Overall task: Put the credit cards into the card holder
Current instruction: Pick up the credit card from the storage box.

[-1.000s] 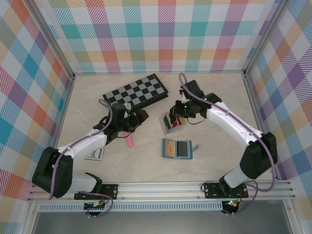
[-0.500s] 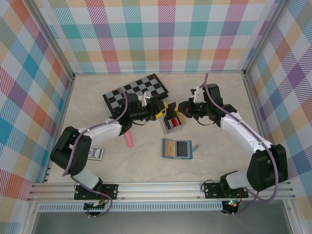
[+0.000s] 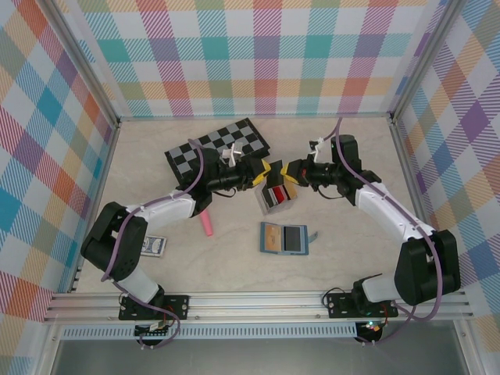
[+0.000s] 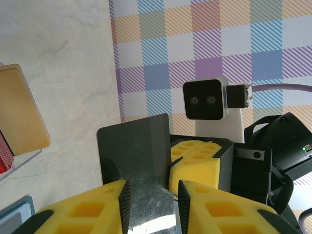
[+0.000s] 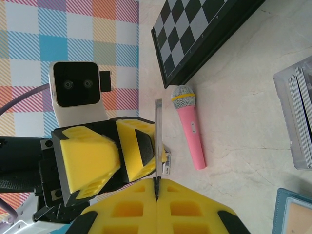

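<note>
Above the bench [image 3: 351, 234], the right end effector [image 5: 157, 183] pinches 1 black card [image 4: 134, 146] by its edge — the left end effector [image 4: 150, 190], jaws partly spread, faces it.

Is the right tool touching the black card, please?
Touching. The right wrist view shows the black card edge-on, with its lower end pinched between the yellow fingers of the shut right tool.

Teal card holder [image 3: 284, 238] open flat; blk card [image 4: 134, 146] upright midair.
</note>
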Controlling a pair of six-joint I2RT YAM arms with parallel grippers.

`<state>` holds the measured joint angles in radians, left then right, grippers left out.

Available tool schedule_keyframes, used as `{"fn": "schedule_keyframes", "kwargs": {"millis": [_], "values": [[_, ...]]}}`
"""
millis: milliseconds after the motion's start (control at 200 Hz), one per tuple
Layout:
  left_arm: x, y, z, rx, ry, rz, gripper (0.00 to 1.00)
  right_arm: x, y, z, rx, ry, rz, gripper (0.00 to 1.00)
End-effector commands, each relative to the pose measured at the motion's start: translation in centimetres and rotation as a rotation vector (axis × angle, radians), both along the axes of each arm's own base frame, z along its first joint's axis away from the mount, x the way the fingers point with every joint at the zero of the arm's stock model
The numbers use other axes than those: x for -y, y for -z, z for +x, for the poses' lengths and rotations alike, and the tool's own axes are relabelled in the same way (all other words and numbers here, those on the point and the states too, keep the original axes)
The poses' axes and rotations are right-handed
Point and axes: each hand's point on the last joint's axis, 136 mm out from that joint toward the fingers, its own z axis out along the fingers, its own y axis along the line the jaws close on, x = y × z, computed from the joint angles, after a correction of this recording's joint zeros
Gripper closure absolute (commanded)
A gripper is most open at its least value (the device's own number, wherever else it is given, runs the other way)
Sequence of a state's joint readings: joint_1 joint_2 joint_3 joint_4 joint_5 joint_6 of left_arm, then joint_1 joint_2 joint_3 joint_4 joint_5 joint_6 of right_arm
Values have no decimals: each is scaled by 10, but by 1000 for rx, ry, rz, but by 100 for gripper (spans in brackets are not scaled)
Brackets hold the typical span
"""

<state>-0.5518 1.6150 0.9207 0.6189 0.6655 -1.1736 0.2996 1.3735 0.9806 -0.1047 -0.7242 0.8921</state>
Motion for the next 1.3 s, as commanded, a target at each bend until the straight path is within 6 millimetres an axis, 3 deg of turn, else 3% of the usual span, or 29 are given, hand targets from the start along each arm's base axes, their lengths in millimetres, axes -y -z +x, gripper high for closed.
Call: {"fn": "schedule_keyframes", "kwargs": {"millis": [0,90,345,865,965,1170,1295], "values": [[3,-6,0,24,5,-5,66,0,-17,2,37,-4,41,97],[1,-3,0,21,-8,7,54,7,-12,3,34,34,-16,97],[-1,3,2,9,-23,34,48,7,-13,1,36,30,-21,97],[17,5,1,4,39,30,56,2,-18,3,35,16,37,96],[17,3,0,8,42,24,63,3,-13,3,22,22,28,96],[15,1,-2,16,35,26,95,2,-5,0,2,3,6,91],[14,2,-4,14,44,25,100,-5,-10,-3,7,-58,59,85]]}}
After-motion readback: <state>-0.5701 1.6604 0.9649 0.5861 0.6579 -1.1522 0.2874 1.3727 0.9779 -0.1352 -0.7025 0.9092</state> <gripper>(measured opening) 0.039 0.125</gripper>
